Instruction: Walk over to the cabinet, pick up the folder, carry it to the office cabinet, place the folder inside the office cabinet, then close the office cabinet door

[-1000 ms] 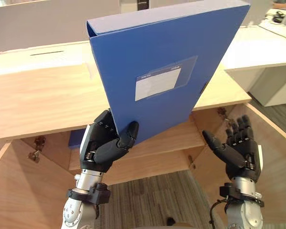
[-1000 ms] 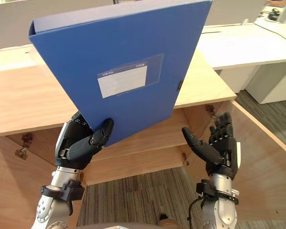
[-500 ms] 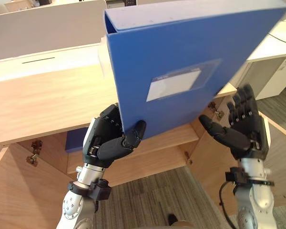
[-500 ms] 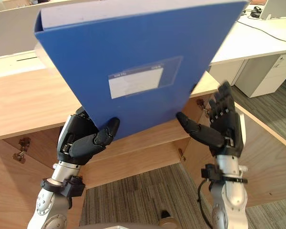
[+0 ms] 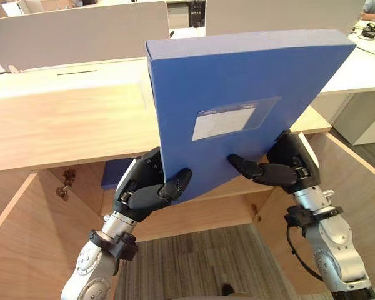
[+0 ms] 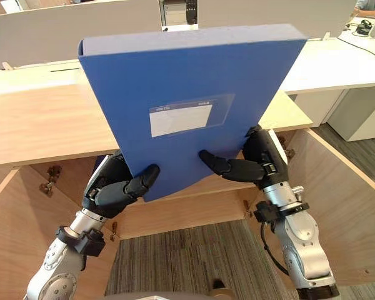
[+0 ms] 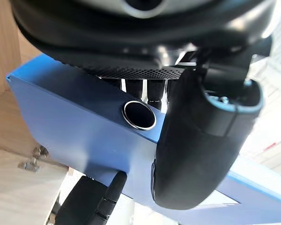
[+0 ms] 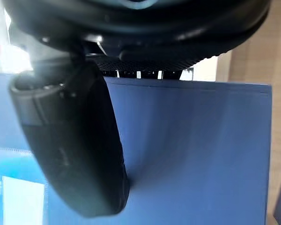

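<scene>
A blue folder (image 5: 237,87) with a white label stands upright in the air before the open wooden office cabinet (image 5: 62,125). My left hand (image 5: 147,190) grips its lower left corner, thumb on the front face and fingers behind. My right hand (image 5: 281,169) is closing around the lower right edge, its thumb lying across the front. In the left wrist view the folder's spine (image 7: 75,122) with its finger hole sits under the thumb (image 7: 196,150). In the right wrist view the thumb (image 8: 79,154) is over the blue cover (image 8: 196,154).
Both cabinet doors stand open, the left door (image 5: 12,244) and the right door (image 5: 356,187) flanking my arms. A wooden shelf (image 5: 206,209) runs inside, with another blue item (image 5: 112,172) at its left. White desks (image 5: 362,69) and a grey partition (image 5: 75,31) lie beyond.
My right hand has come in from the side and reached the folder's lower right edge. The folder has straightened from its tilt and now sits lower in view.
</scene>
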Controlling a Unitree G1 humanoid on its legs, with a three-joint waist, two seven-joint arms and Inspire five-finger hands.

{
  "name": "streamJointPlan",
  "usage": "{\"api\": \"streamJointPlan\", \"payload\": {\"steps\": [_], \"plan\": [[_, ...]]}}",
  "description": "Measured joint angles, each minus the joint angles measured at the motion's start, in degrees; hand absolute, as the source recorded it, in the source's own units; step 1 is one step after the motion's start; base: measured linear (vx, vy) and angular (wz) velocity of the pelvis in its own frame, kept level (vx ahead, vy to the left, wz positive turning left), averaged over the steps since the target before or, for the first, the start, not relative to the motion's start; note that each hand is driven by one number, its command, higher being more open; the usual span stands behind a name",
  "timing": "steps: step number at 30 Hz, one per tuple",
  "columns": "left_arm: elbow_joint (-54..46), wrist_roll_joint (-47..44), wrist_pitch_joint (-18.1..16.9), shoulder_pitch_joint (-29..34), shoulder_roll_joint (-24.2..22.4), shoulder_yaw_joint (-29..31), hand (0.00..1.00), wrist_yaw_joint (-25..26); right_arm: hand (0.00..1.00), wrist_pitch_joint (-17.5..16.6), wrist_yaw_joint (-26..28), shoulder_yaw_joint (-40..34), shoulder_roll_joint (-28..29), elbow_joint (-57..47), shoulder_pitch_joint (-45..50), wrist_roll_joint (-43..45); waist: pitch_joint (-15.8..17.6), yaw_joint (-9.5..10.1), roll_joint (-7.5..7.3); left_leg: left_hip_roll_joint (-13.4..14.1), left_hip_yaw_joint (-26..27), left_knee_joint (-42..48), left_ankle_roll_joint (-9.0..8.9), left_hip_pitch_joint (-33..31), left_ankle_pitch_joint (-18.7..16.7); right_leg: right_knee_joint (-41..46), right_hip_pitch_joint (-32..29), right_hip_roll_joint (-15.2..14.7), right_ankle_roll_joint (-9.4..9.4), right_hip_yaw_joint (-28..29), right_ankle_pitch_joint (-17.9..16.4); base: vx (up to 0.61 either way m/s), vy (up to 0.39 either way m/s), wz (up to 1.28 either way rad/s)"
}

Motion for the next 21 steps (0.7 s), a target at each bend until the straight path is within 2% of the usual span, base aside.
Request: {"api": "streamJointPlan", "payload": {"steps": [6,7,10,13,14,15,18,21], "plan": [[1.0,0.2,-0.3,-0.1,0.8,0.1,0.0,0.4,0.0,0.0,0.4,1.9,-1.2,0.3,-0.4,1.2,-0.3,0.79,-0.41,-0.3,-1.5,-2.1,0.11,0.4,1.6,0.0,0.1,-0.1,0.0,-1.6,0.0,-0.02,-0.031,0.13],[1.2,1.2,-0.3,-0.1,0.5,0.7,1.0,0.8,0.0,0.0,0.7,2.5,-1.0,0.3,-0.4,1.3,-0.4,0.89,-0.51,-0.3,-1.7,-2.4,0.06,0.5,1.9,0.0,0.1,-0.1,-0.01,-1.7,0.0,-0.03,-0.028,0.12],[1.3,6.3,-0.5,0.1,-2.7,3.2,1.0,1.7,0.0,0.0,1.8,4.8,2.6,-0.3,-0.4,0.4,-0.6,1.38,-0.91,-0.3,-2.3,-2.9,0.03,0.4,2.4,0.0,0.1,-0.1,-0.02,-2.4,0.0,-0.05,-0.031,0.13],[1.0,13.4,-3.2,1.2,-12.7,6.2,1.0,3.9,0.0,0.1,0.1,4.6,9.7,-0.3,-0.4,-2.9,-0.7,1.9,-1.03,-0.6,-3.0,-3.2,-0.16,0.0,2.4,0.0,0.1,-0.4,-0.14,-3.2,-0.1,-0.06,-0.016,0.1],[1.0,14.6,-3.5,1.4,-14.7,6.9,1.0,4.7,0.0,0.1,-0.1,4.6,11.0,-0.3,-0.4,-3.3,-0.7,2.01,-1.03,-0.6,-3.1,-3.2,-0.19,0.0,2.5,0.0,0.1,-0.5,-0.19,-3.3,-0.1,-0.05,-0.018,0.1],[1.5,17.4,-4.0,2.3,-19.0,9.4,1.0,6.7,0.0,0.1,-0.8,4.6,14.4,-0.3,-0.4,-3.6,-0.7,2.14,-1.03,-0.7,-3.4,-3.2,-0.27,-0.1,2.6,0.0,0.1,-0.5,-0.51,-3.6,-0.3,-0.04,-0.019,0.09],[4.7,21.0,-5.1,3.9,-25.2,14.9,1.0,11.2,0.0,0.1,-2.6,3.9,19.6,-0.3,-0.2,-4.9,-0.7,2.38,-1.04,-0.6,-4.8,-3.3,-0.52,-0.3,3.0,0.1,0.4,-0.5,-1.01,-4.9,-0.7,-0.04,-0.038,0.21],[8.8,23.2,-5.7,5.4,-27.6,19.5,1.0,14.7,0.0,0.1,-3.7,1.8,20.8,-0.3,0.1,-5.9,-0.7,2.97,-1.04,-0.6,-5.9,-3.3,-0.25,-0.7,3.6,0.1,0.5,-0.4,-1.33,-6.3,-1.0,-0.02,-0.038,0.24]]}}
